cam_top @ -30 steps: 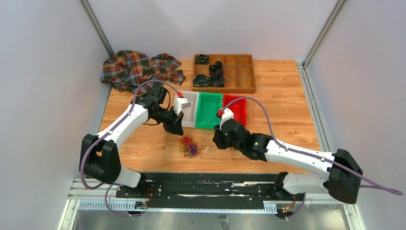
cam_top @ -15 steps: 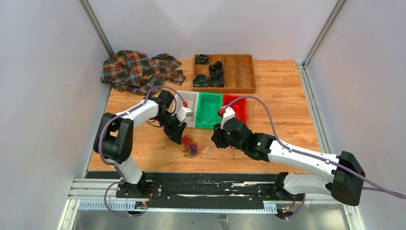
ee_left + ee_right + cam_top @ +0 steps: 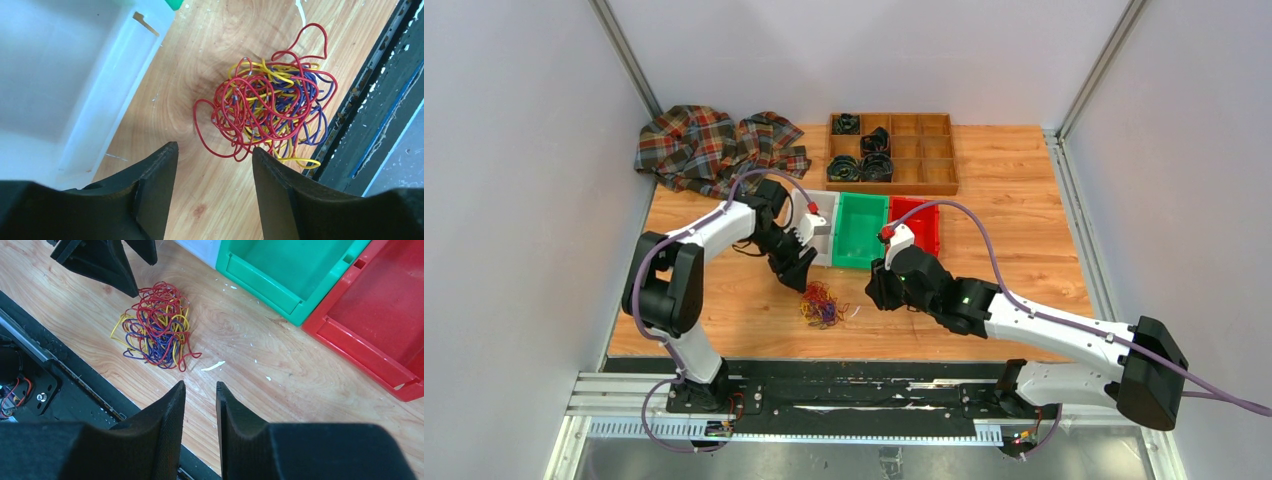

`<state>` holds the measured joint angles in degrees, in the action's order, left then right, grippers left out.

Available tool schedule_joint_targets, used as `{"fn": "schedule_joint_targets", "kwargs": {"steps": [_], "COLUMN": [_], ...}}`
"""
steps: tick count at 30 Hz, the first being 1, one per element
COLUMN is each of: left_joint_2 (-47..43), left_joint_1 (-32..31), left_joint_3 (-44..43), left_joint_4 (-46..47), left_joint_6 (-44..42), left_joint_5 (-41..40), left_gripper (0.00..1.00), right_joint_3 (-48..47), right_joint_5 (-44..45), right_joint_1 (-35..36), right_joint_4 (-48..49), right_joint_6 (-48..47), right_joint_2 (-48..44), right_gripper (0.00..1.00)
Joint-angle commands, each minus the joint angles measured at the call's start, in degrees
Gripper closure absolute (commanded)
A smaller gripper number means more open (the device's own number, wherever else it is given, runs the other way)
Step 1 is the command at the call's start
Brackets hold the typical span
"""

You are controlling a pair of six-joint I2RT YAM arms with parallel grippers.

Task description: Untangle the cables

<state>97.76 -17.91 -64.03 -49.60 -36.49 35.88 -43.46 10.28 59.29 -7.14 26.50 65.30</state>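
The cables (image 3: 821, 305) lie as one tangled heap of thin red, yellow and purple-blue wires on the wooden table, near its front edge. My left gripper (image 3: 797, 273) hovers just behind and left of the heap. In the left wrist view it (image 3: 215, 147) stands open, with bare wood between its fingers and the cables (image 3: 260, 107) just beyond the tips. My right gripper (image 3: 876, 291) is to the right of the heap. Its jaws (image 3: 200, 383) are open by a narrow gap with nothing in them, and the cables (image 3: 159, 322) lie ahead of them, untouched.
A white bin (image 3: 828, 205), a green bin (image 3: 860, 232) and a red bin (image 3: 921, 228) stand in a row behind the heap. A wooden compartment tray (image 3: 892, 152) with black coils and a plaid cloth (image 3: 714, 145) are at the back. A black rail (image 3: 854, 385) runs along the near edge.
My left gripper has come down lower by the heap and opened its jaws. The right gripper has hardly moved. The heap lies where it was.
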Motion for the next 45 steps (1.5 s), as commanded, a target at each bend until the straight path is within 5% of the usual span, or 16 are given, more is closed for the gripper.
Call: {"fn": "schedule_joint_targets", "kwargs": {"steps": [1, 16, 20, 25, 34, 40, 45], "left_joint_2": [-0.3, 1.8, -0.7, -6.3, -20.2, -24.3, -28.7], "left_joint_1": [1.2, 1.3, 1.3, 1.2, 1.2, 1.2, 1.3], "left_joint_3": [-1.1, 2.6, 5.2, 6.8, 2.4, 0.3, -1.9], "left_joint_4": [1.3, 9.2, 9.1, 8.3, 3.9, -2.1, -5.0], "left_joint_6": [0.0, 5.6, 6.1, 9.8, 19.2, 21.3, 22.7], "left_joint_5": [2.0, 4.6, 9.1, 14.7, 10.3, 9.8, 10.1], "left_gripper": [0.39, 0.53, 0.63, 0.95, 0.98, 0.98, 0.98], "right_joint_3": [-1.8, -1.3, -1.2, -1.5, -3.4, -8.9, -13.7], "right_joint_5": [-0.5, -0.4, 0.0, 0.4, 0.3, 1.9, 3.3], "right_joint_1": [0.9, 0.9, 0.9, 0.9, 1.3, 4.8, 7.6], "right_joint_4": [0.0, -0.2, -0.2, -0.2, 2.0, 5.5, 9.0], "right_joint_6": [-0.2, 0.2, 0.2, 0.0, -1.3, -4.6, -7.4], "right_joint_2": [-0.4, -1.6, -2.0, -2.4, 0.1, 3.2, 7.3], "right_gripper": [0.71, 0.78, 0.81, 0.85, 0.86, 0.59, 0.52]}}
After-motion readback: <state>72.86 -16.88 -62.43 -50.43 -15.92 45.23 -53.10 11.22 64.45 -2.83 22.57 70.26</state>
